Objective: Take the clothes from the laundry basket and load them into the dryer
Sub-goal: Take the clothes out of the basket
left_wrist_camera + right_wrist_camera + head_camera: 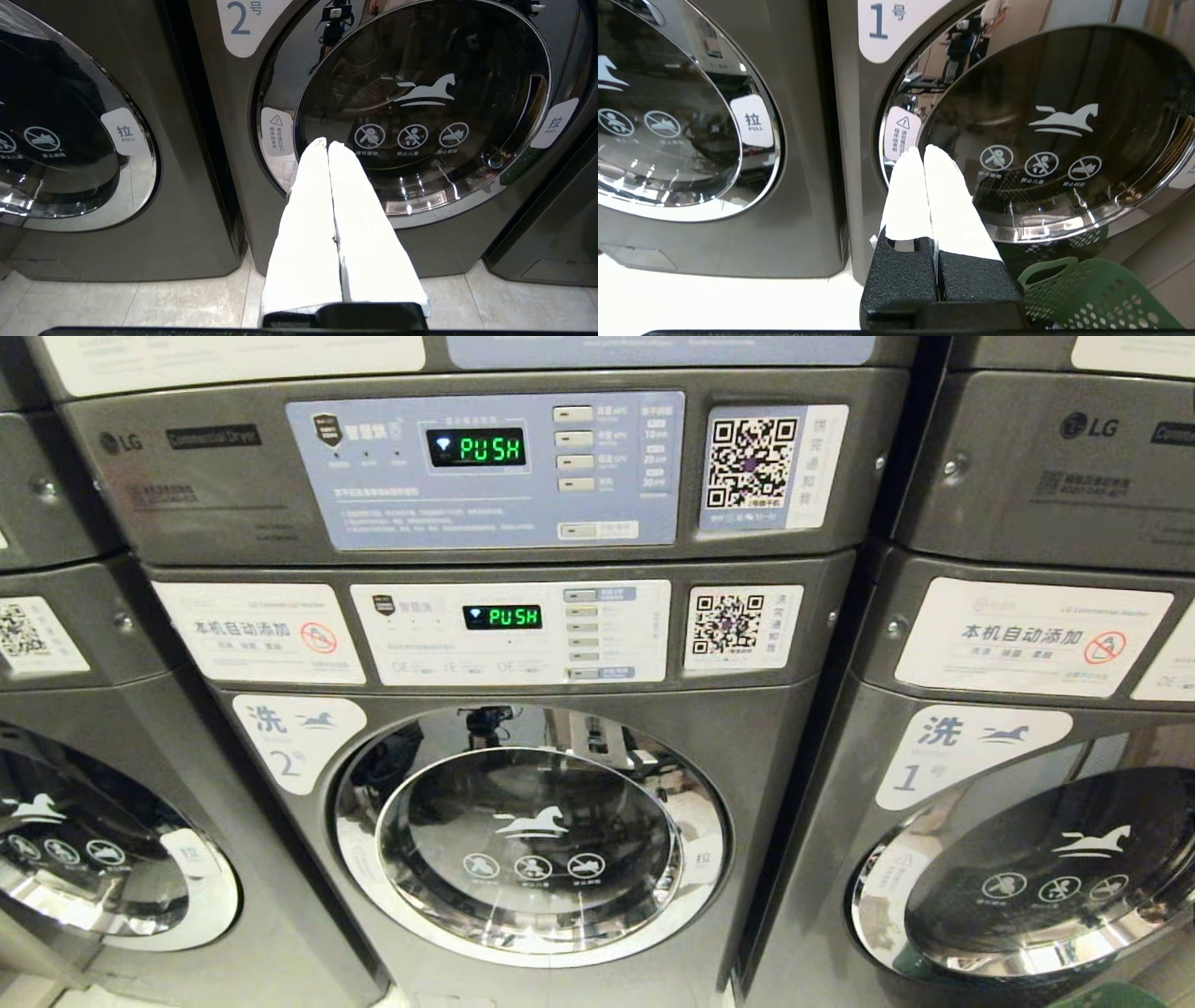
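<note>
The dryer's control panel, grey with a green PUSH display, fills the top of the head view; its door is out of view. My left gripper has its white fingers pressed shut on nothing and points at the round door of machine number 2. With its fingers shut and empty too, my right gripper points at the door of machine number 1. The green perforated laundry basket stands on the floor beside the right gripper. No clothes show in it from here.
Below the dryer sits the washer with door number 2, shut, and a white pull tab on its rim. More grey machines stand at the left and right. Pale floor tiles lie before them.
</note>
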